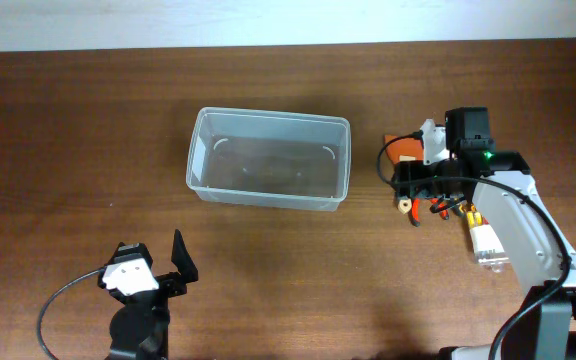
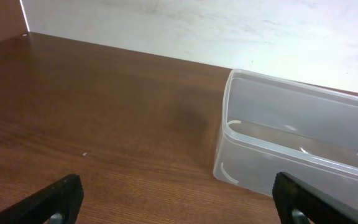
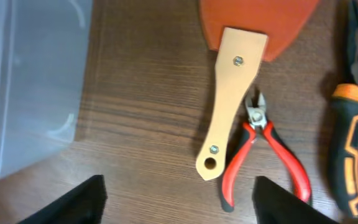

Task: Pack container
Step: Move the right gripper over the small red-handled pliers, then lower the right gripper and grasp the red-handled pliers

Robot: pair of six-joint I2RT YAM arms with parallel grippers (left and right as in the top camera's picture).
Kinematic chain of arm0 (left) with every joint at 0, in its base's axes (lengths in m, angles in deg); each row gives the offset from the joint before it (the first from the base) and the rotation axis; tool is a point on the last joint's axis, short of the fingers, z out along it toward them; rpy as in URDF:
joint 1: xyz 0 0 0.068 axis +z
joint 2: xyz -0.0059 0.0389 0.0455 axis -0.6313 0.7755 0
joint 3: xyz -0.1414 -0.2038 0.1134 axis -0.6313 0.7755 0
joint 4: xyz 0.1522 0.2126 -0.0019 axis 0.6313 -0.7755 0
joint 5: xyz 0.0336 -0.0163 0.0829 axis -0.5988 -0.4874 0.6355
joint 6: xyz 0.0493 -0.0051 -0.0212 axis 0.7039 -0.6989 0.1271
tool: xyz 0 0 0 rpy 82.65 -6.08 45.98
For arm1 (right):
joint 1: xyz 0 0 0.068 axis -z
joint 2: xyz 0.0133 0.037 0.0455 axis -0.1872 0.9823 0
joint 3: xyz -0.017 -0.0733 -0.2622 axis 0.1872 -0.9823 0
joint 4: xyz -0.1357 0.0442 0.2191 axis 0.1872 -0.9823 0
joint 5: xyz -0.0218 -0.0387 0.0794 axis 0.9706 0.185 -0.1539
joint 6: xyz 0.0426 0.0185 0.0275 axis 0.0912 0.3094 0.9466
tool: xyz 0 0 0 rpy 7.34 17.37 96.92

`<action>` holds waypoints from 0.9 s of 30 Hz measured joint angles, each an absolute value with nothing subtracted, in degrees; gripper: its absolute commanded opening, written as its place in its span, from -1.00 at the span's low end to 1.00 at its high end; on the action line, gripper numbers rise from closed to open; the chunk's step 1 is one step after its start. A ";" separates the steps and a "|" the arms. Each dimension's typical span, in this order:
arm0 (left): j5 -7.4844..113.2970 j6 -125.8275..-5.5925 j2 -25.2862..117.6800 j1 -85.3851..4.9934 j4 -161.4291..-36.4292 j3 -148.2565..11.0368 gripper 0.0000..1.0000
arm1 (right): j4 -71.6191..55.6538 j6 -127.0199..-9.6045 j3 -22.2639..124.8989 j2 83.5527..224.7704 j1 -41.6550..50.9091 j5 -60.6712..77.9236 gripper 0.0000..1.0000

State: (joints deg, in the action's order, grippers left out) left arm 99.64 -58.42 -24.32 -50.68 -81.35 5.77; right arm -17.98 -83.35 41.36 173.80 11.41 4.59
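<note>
The container (image 1: pixel 268 118) is a clear, slightly bluish tub standing in the middle of the table with nothing in it; it also shows in the left wrist view (image 2: pixel 278 84) and at the left edge of the right wrist view (image 3: pixel 23 81). My left gripper (image 1: pixel 153 262) (image 2: pixel 179 205) is open and holds nothing, near the front of the table, short of the tub. My right gripper (image 1: pixel 415 190) (image 3: pixel 179 199) is open and holds nothing, hovering over tools to the right of the tub: a scraper (image 3: pixel 232 99) with a wooden handle and orange blade, and red-handled cutters (image 3: pixel 272 155).
Orange-and-black pliers (image 3: pixel 350 124) lie to the right of the cutters. A white object (image 1: pixel 488 245) lies further right under my right arm. The tools are clustered just right of the tub (image 1: pixel 438 208).
</note>
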 measured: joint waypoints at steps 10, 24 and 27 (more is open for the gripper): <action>99.64 -58.42 -24.32 -50.68 -81.35 5.77 0.98 | -15.12 -75.77 41.36 175.37 11.41 8.16 0.34; 99.64 -58.42 -24.32 -50.68 -81.35 5.77 0.98 | -21.50 -75.13 41.41 182.83 11.41 17.86 0.44; 99.64 -58.42 -24.32 -50.68 -81.35 5.77 0.99 | -21.74 -79.72 41.41 182.83 11.41 22.32 0.44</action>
State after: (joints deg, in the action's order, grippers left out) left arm 99.64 -58.42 -24.32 -50.68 -81.35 5.77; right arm -21.74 -79.72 41.41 182.83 11.41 22.32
